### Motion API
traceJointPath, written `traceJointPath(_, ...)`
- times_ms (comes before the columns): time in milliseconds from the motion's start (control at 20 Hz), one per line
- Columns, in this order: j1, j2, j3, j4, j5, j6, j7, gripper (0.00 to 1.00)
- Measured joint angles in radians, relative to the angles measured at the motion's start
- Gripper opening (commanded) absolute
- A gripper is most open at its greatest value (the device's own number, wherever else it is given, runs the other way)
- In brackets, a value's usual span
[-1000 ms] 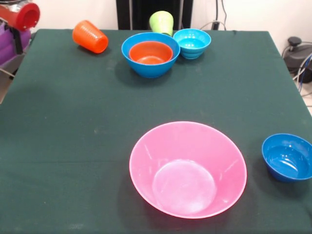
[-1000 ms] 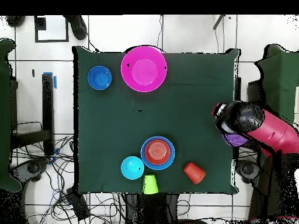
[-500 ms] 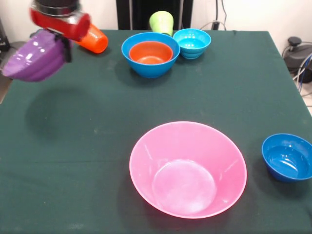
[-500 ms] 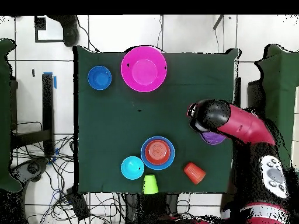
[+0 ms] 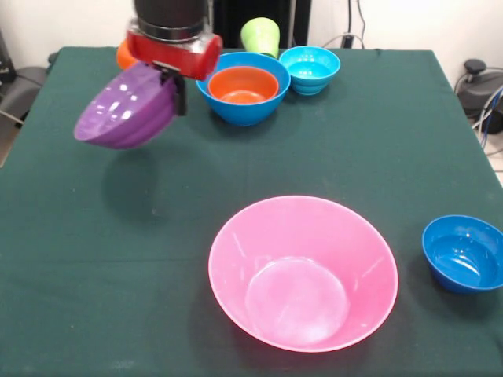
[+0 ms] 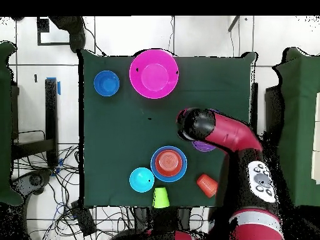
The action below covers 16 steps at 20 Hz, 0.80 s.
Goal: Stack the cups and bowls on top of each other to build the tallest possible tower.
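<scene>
A dark green counter (image 5: 94, 314) seen from the front, nearest things first. Closest to the camera sits the huge pink bowl (image 5: 302, 271), upright and empty, a little right of centre. To its right, near the counter's right edge and well apart from it, sits the small dark blue bowl (image 5: 464, 253), also upright and empty.

Further back on the left, the purple bowl (image 5: 126, 110) hangs in the air above the counter, tilted so its opening faces the camera and to the left, with its shadow on the cloth below. The gripper (image 5: 173, 82) pinches the bowl's upper right rim; one dark finger shows running down over the rim, under the arm's red and black end.

Behind it stands a small tower: the small orange bowl (image 5: 243, 85) nested inside the medium blue bowl (image 5: 242, 106). Just right of that, the small cyan bowl (image 5: 310, 69) sits upright, close beside the blue one. The lime green cup (image 5: 260, 34) is at the far edge behind these two. The orange ribbed cup (image 5: 123, 55) is mostly hidden behind the arm at far left; the overhead view shows it (image 6: 207, 184) lying apart from the blue bowl
</scene>
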Motion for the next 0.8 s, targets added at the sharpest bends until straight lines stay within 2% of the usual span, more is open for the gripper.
traceJointPath(400,0.056,-0.032,-0.012,0.162,0.014,-0.208,0.141,0.0)
traceJointPath(800,0.053,-0.054,-0.012,0.23,0.014,-0.232,0.171,0.0)
